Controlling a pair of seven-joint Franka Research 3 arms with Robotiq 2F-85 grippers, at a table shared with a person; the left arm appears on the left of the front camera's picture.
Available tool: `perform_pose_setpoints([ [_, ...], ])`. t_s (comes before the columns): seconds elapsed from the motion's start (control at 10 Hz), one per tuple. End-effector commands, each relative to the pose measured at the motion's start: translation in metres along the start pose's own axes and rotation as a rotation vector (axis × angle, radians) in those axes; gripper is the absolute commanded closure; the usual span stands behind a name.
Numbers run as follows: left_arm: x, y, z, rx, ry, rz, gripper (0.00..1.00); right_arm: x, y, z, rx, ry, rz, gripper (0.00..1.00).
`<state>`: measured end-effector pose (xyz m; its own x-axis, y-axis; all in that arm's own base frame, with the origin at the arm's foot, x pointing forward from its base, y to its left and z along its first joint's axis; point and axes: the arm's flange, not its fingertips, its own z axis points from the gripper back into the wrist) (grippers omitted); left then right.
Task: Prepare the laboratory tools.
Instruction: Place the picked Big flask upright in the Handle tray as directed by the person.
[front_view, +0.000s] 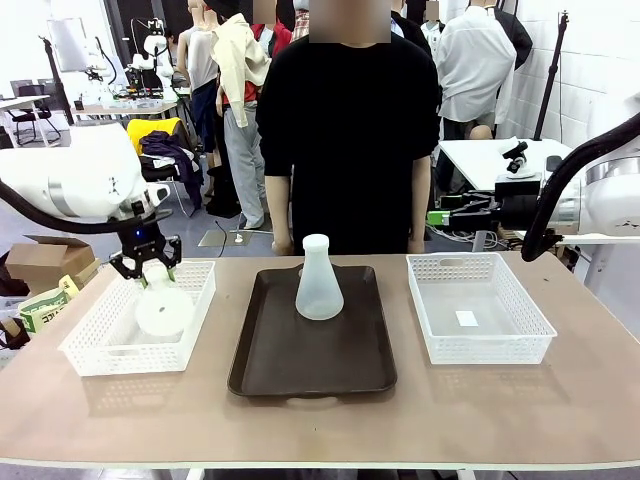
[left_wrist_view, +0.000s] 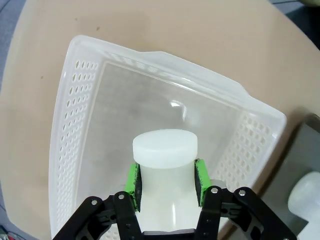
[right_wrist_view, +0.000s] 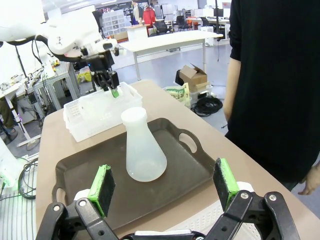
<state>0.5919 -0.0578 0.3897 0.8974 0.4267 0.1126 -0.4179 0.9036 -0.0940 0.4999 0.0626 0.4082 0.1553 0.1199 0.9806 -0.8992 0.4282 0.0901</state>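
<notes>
left end effector (left_wrist_view: 167, 186) gripping flask (left_wrist_view: 165, 160), inside basket (left_wrist_view: 75, 115)

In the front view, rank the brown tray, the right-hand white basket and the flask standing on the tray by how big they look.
1. Brown tray: the largest footprint.
2. Right-hand white basket: clearly smaller than the tray.
3. Flask on the tray: smallest by far.
All three sit at a similar depth on the table, so nearness hardly skews this order.
</notes>
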Motion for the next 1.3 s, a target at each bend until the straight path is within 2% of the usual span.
perform_pose_setpoints([
  [0.0, -0.010, 0.007, 0.030, -0.053, 0.046, -0.042, 1.00, 0.000, 0.001, -0.001, 0.003, 0.003, -0.004, 0.00],
  [0.3, -0.018, 0.013, 0.074, -0.121, 0.029, -0.097, 1.00, 0.000, 0.001, -0.001, 0.003, 0.003, -0.004, 0.00],
  [0.6, -0.052, 0.011, 0.112, -0.195, -0.035, -0.226, 1.00, 0.000, 0.001, -0.001, 0.003, 0.003, -0.004, 0.00],
  [1.0, -0.069, 0.014, 0.121, -0.239, -0.066, -0.266, 1.00, 0.000, 0.001, -0.001, 0.003, 0.003, -0.004, 0.00],
  [1.2, -0.068, 0.007, 0.125, -0.202, -0.057, -0.259, 1.00, 0.000, 0.001, -0.001, 0.003, 0.003, -0.004, 0.00],
])
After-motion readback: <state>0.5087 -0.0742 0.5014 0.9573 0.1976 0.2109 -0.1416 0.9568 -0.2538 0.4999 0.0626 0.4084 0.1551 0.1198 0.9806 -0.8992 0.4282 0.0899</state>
